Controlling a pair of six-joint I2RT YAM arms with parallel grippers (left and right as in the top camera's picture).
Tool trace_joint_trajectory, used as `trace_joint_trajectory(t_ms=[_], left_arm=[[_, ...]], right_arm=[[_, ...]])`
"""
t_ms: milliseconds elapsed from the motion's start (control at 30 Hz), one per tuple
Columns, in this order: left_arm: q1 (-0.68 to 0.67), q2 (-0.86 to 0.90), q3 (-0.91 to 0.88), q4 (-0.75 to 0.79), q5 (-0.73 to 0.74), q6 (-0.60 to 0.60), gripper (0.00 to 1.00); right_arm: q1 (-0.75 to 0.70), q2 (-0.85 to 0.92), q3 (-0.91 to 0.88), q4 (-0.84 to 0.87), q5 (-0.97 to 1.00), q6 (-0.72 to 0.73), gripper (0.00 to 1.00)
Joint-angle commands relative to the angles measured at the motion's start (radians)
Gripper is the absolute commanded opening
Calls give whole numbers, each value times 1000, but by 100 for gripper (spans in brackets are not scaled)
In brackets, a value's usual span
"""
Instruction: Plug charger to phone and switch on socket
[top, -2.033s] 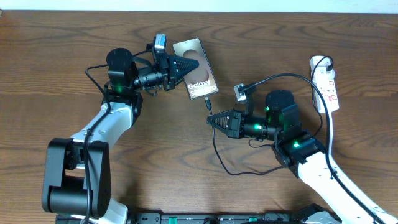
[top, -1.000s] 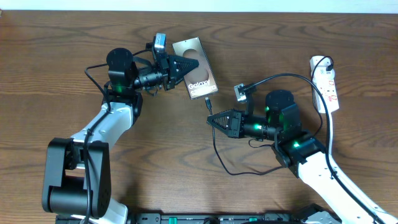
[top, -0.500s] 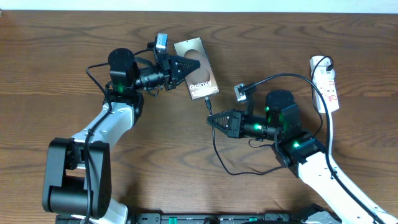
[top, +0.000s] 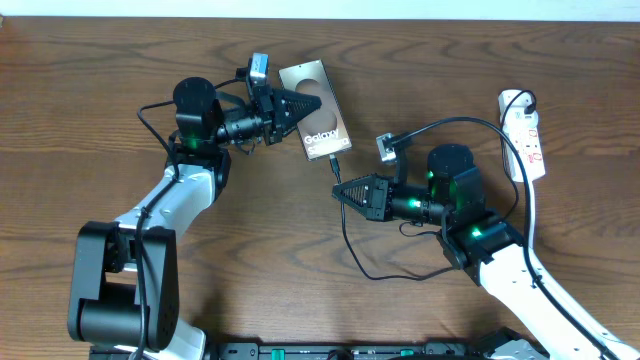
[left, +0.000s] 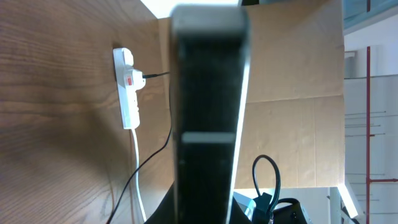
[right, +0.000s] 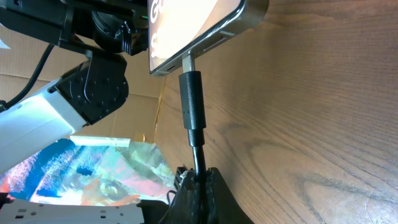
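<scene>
The charger (right: 192, 99) has its small black plug at the lower short edge of the phone (top: 325, 128), at about 5 o'clock from the phone's middle in the overhead view. In the right wrist view a short piece of bare metal shows between the black plug body and the phone's edge. I judge from this that the plug has entered the port but is not fully seated.

The right gripper (top: 340, 191) is closed tightly on the charger's thin cable just behind the plug, at 6 o'clock from it. The left gripper (top: 296, 105) reaches in from 9 o'clock and clamps the phone by its long side. The phone looks lifted and tilted off the table (top: 480, 60), but how much I cannot tell.

To do this step well, the push should go straight along the plug's own line, toward 11 o'clock, and not sideways. The grip is on soft cable, which may bend, so a short and gentle push is better. The left arm should hold the phone firm against it. The socket (top: 524, 135) lies well apart at 3 o'clock, and its switch comes afterwards.
</scene>
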Motion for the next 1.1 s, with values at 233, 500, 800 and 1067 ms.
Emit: trace_joint_trajectory(t_ms=[233,500,800,1067], left_arm=[[-3,-6,14,15,20,10,7],[-3,-6,14,15,13,-11,7],[-3,-6,14,15,12,-14,7],[-3,-6,14,15,5,-25,7]], right_arm=[[-6,2,-2,6,1,27,1],[-6,2,-2,7,2,27,1],[-6,2,-2,7,2,38,1],[-6,2,-2,7,2,43,1]])
